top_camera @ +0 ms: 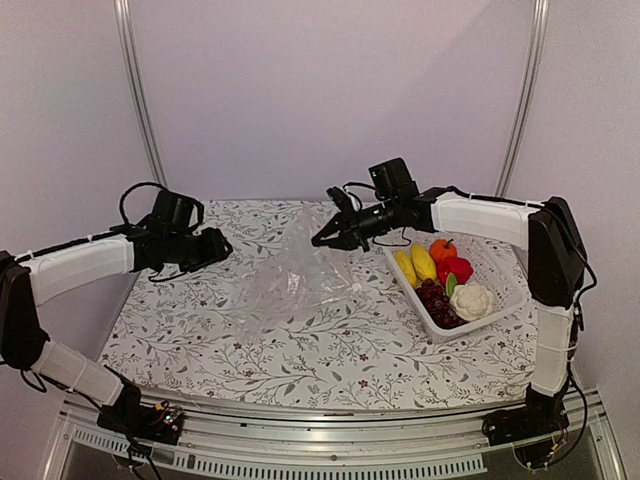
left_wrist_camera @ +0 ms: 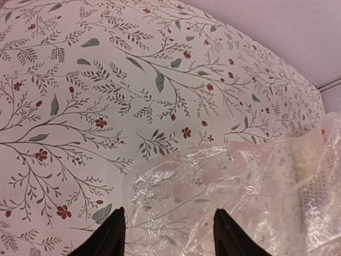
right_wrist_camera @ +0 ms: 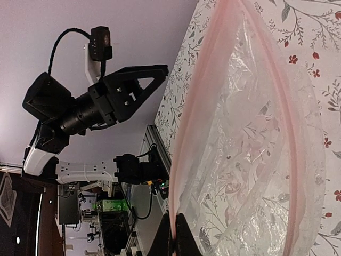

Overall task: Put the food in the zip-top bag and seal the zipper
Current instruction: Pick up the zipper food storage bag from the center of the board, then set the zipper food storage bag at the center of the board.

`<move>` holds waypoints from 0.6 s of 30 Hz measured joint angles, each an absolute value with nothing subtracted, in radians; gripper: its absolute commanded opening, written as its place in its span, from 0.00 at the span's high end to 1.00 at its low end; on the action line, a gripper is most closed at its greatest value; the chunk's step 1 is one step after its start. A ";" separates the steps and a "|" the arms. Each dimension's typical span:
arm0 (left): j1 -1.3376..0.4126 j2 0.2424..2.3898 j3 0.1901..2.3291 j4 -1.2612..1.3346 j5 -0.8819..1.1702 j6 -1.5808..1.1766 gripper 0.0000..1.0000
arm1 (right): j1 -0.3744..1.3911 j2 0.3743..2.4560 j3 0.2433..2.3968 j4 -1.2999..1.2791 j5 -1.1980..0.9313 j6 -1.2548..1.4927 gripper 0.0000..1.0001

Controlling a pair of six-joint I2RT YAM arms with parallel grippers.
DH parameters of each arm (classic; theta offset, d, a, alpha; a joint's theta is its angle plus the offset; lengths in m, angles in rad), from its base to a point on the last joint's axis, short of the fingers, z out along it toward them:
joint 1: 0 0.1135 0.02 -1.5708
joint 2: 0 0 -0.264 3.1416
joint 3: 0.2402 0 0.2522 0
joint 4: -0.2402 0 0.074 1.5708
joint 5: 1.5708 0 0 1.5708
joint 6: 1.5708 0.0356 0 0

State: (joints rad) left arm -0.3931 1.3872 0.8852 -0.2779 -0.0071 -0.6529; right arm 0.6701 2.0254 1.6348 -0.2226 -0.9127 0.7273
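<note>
The clear zip-top bag (top_camera: 295,275) lies crumpled on the floral tablecloth, one edge lifted. My right gripper (top_camera: 328,236) is shut on its pink zipper strip (right_wrist_camera: 184,138), holding the mouth open and raised; the fingertips (right_wrist_camera: 181,240) pinch the strip. My left gripper (top_camera: 218,246) is open and empty, hovering left of the bag; its fingers (left_wrist_camera: 112,237) frame a bag corner (left_wrist_camera: 176,197). The food sits in a white basket (top_camera: 505,290): yellow pieces (top_camera: 415,265), orange pumpkin (top_camera: 442,249), red pepper (top_camera: 456,268), purple grapes (top_camera: 436,300), white cauliflower (top_camera: 472,301).
The basket stands at the right of the table, under my right forearm. The floral cloth (top_camera: 330,350) covers the table to its metal front rail (top_camera: 320,425). Grey walls and two upright poles close the back.
</note>
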 measured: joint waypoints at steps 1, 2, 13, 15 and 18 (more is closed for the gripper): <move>-0.393 1.364 0.910 -0.289 -0.021 -0.646 0.41 | 0.665 2.018 1.635 -0.215 -0.892 0.731 1.00; -0.393 1.336 0.936 -0.300 -0.035 -0.642 0.41 | 0.660 2.013 1.635 -0.207 -0.871 0.735 1.00; -0.450 1.325 1.065 -0.344 -0.011 -0.661 0.37 | 0.669 2.017 1.630 -0.125 -0.719 0.808 0.57; -0.467 1.364 1.058 -0.348 0.005 -0.683 0.37 | 0.679 2.018 1.636 -0.127 -0.739 0.799 0.55; -0.483 1.400 1.050 -0.373 0.014 -0.709 0.38 | 0.682 2.016 1.634 -0.158 -0.749 0.776 0.50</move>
State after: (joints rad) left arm -0.4828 1.3998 1.0504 -0.3733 0.0139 -0.7090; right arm 0.6819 2.0163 1.6341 -0.1577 -0.7486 0.7765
